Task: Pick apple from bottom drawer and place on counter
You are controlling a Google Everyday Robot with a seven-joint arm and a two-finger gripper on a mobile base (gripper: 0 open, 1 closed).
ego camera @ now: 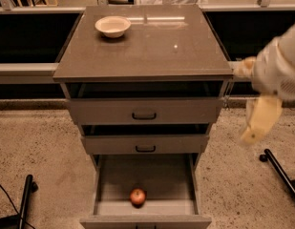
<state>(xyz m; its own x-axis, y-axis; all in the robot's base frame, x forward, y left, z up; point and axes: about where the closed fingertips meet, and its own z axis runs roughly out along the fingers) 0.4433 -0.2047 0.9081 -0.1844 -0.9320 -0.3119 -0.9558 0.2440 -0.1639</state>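
Note:
The apple [138,196], small and red-orange, lies near the front of the open bottom drawer [147,175], a little left of its centre. Above it, the counter [152,49] is the glossy grey-brown top of the cabinet. My gripper [259,122], cream-coloured and blurred, hangs in the air to the right of the cabinet, level with the two upper drawers. It is well above the apple, off to its right, and touches nothing.
A white bowl [112,26] sits on the counter's back left. The two upper drawers [144,111] with black handles stand slightly pulled out. Black stand legs rest on the speckled floor at left [26,199] and right [280,171]. A dark shelf rail runs behind.

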